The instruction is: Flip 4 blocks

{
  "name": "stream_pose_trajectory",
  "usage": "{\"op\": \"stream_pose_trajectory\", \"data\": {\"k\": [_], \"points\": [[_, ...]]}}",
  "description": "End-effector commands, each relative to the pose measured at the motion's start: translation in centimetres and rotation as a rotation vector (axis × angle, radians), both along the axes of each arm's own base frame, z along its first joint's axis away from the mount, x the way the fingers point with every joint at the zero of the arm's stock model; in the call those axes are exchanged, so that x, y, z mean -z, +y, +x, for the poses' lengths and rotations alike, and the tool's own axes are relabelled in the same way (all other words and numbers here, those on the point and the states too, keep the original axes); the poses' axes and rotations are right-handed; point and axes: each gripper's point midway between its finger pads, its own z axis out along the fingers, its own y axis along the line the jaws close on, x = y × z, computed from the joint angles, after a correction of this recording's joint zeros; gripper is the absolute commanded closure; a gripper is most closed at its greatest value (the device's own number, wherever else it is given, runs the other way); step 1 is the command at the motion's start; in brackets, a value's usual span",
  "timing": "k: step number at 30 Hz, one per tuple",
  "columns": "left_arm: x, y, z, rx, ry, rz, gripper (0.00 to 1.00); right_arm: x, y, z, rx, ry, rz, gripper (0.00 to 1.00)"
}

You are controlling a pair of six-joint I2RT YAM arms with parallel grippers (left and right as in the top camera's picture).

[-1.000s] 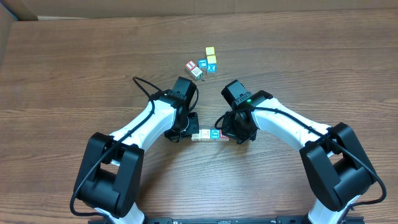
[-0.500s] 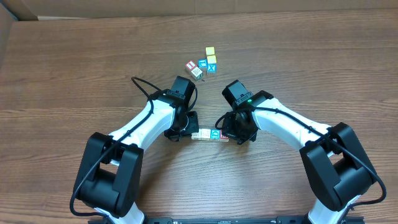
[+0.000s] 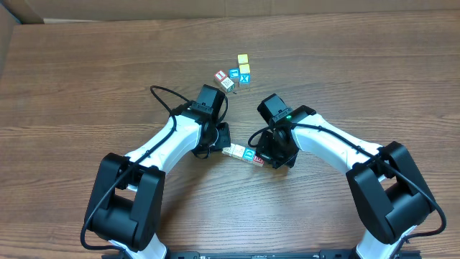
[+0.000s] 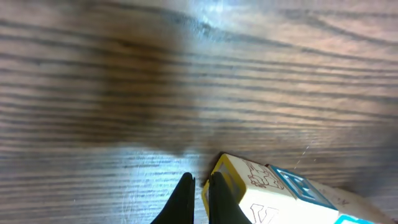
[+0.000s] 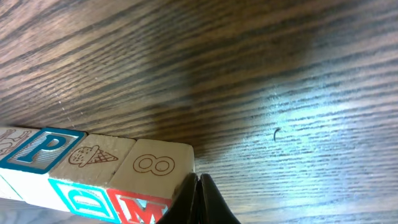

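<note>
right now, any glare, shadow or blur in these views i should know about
Left wrist: soft focus, a bright glare at the top of the table, a dark shadow at left. Right wrist: sharp, the blocks read clearly, mild sheen at right. Overhead: evenly lit, but the blocks are too small to read.

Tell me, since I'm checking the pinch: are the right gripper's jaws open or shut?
Shut: the right wrist view shows the right gripper with jaws closed together, no gap, tip beside the end block.

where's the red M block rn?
The red M block is the right-hand end of the block row at the centre of the overhead view, touching the shut right gripper; a blue-faced block adjoins its other side.
</note>
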Motion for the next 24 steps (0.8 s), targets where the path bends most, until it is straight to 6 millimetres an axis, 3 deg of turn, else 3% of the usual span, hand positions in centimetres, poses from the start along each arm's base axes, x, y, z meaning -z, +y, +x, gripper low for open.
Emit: {"op": "stream_pose_trajectory", "data": {"k": [1,19,24], "points": [[-0.4,-1.8,-0.6,0.019,0.015,-0.08,0.96,-1.5,2.5,-0.5,0.029,0.016,0.097,0.96],[-0.6,-2.2,0.5,0.021,-0.027,-0.093,0.96,-1.6,6.1,-3.4,0.244,0.112,0.08,0.96],[0.3,-2.2,0.4,0.02,-0.011,-0.087,0.96,-1.6,6.9,-4.0,0.279,0.121,0.077,0.96]]}}
